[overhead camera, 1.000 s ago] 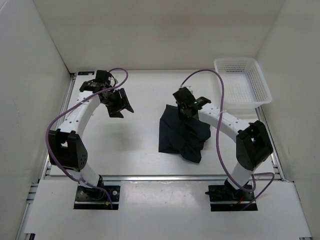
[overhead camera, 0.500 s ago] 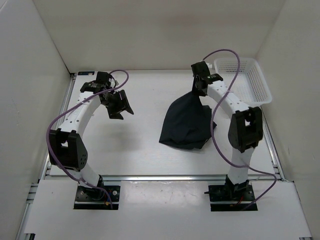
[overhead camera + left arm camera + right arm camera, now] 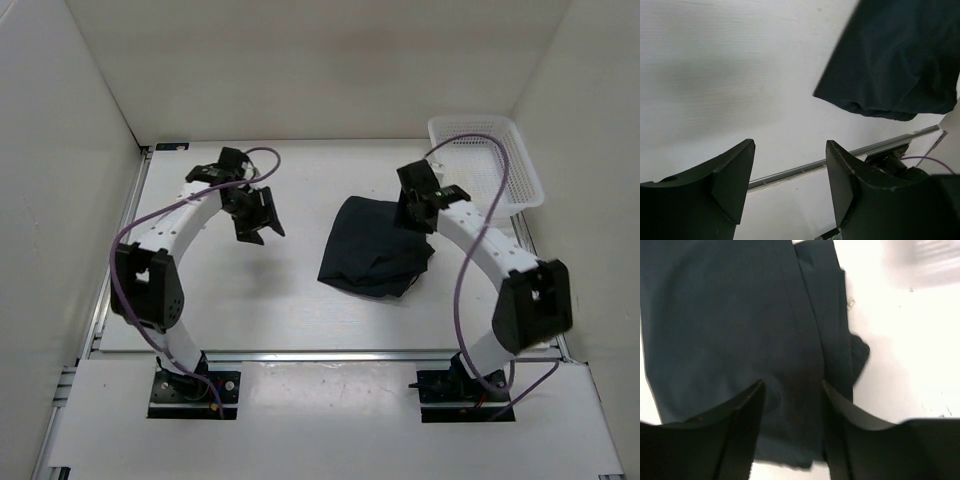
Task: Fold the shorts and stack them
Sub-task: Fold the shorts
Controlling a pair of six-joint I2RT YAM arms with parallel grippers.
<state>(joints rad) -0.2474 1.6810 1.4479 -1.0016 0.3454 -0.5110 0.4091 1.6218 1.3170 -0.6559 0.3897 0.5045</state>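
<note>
Navy shorts folded over, now dropped flat | right gripper fingers just parted, I released | left gripper fingers apart, empty | stacking remains

- Showing dark navy, close to black, plain and with no print, all over the shorts.
- Showing the same deep navy in the right wrist view, going darker along one fold line.
- Showing white, in an open grid mesh pattern, on the basket.
- Showing plain matte white across the table.
- Showing matte black on the left gripper and the right gripper.
- Alternating white links with black joints along both arms.
- Showing purple on the cables looping beside each arm.
- Gleaming silver-grey along the rail at the table's near edge.
- Showing plain off-white on the walls.
</note>
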